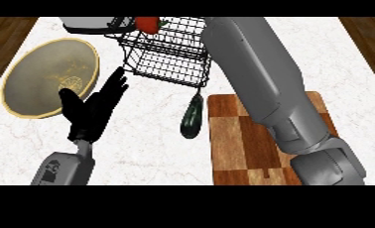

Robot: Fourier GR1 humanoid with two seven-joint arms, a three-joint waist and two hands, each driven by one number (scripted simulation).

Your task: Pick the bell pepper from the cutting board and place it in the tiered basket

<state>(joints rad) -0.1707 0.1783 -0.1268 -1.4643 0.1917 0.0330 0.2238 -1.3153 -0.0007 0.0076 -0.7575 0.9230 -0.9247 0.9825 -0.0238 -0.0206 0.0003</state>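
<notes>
The bell pepper is off the cutting board and shows at the far top rim of the tiered basket, its red body against the black wire. From this steep angle it cannot be told whether it lies in the upper tier or hangs just above it. The right forearm crosses over the basket's right side and runs out at the view's upper edge. The right hand itself does not show, so whether it grips the pepper or is open cannot be told. The left hand rests open, fingers up, to the near left of the basket and apart from it.

The step in hand looks like the placing itself. To do it well, the pepper should come down inside the tier's wire walls, not onto the rim (a rounded fruit perched there would likely roll off). The fingers should spread only once it bears on the wire floor. The arm should then lift clear before drawing back, keeping off the basket's right wall, since the light frame would probably shift if nudged. A dark green vegetable lies on the surface just in front of the basket, and a plate sits to the basket's left; neither seems in the way.
</notes>
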